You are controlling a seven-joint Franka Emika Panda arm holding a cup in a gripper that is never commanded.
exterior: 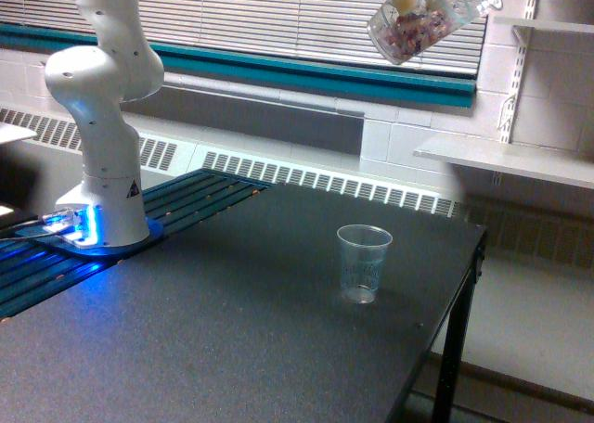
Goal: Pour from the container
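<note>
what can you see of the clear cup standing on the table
The handleless, tapered clear plastic cup stands upright on the dark speckled tabletop, toward the exterior view's right and near the table's far right edge. It is wider at its open rim than at its base, see-through, and looks empty. Only the table touches it. The tilted clear handled container with pinkish and brown bits hangs high above it, slightly to the exterior view's right.

Lab room — robot arm base (100,177) on slatted platform beside black table (232,349), cinder-block wall (408,145), blinds (278,19), radiator (325,177)
</note>
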